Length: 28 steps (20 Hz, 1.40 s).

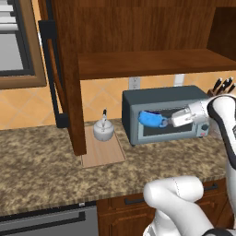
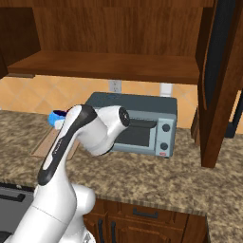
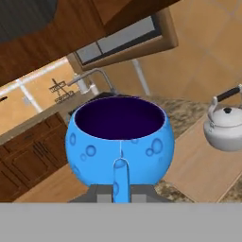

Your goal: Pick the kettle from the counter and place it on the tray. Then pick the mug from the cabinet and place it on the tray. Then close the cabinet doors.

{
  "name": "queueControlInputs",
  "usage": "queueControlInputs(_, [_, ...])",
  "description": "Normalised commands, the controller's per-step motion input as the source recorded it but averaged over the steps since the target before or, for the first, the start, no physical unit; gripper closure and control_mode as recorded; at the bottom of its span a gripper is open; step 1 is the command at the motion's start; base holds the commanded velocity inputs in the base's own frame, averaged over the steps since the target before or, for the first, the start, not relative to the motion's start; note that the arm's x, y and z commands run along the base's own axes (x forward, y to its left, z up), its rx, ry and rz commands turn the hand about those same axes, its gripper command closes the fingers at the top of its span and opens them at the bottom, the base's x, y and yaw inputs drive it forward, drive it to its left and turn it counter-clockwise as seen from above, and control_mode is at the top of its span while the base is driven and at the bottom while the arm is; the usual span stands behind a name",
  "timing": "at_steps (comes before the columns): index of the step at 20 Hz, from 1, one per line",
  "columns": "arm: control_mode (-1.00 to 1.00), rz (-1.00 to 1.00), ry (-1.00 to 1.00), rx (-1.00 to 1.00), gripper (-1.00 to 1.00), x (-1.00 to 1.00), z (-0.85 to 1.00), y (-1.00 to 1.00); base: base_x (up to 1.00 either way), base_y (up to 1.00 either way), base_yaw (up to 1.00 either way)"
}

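In the left base view, the mug (image 1: pixel 148 119) is being held in the air by the gripper (image 1: pixel 167 120), in front of the grey toaster oven (image 1: pixel 161 115) and to the right of the tray (image 1: pixel 103 151). The kettle (image 1: pixel 103 130) is being carried by the tray's far end on the counter (image 1: pixel 41 166), beside an open cabinet door (image 1: pixel 69 78).

In the right base view, the mug (image 2: pixel 58 116) is being partly hidden behind the arm, above the tray (image 2: pixel 45 142).

In the hand view, the mug (image 3: pixel 119 142) is being gripped at its handle, with the kettle (image 3: pixel 226 126) to its right on the tray (image 3: pixel 203 165).
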Motion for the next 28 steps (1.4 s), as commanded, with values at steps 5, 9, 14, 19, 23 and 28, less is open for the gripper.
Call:
queueControlInputs(5, [-1.0, 0.18, -0.13, -0.01, 1.0, 0.0, -0.52, 0.46, 0.0, 0.0, 0.0])
queueControlInputs(9, [-1.0, 0.04, -0.29, -0.26, 1.0, -0.02, -0.5, 0.49, 0.0, 0.0, 0.0])
queueControlInputs(14, [-1.0, 0.0, -0.45, -0.3, 1.0, -0.02, -0.41, 0.49, 0.0, 0.0, 0.0])
queueControlInputs(19, [-1.0, -0.03, -0.08, -0.01, 1.0, 0.0, -0.24, 0.24, 0.0, 0.0, 0.0])
queueControlInputs(23, [-1.0, -0.13, 0.03, 0.18, 1.0, 0.03, -0.25, 0.21, 0.0, 0.0, 0.0])
queueControlInputs(28, [-1.0, -0.07, 0.05, 0.1, 1.0, 0.3, -0.25, 0.18, 0.0, 0.0, 0.0])
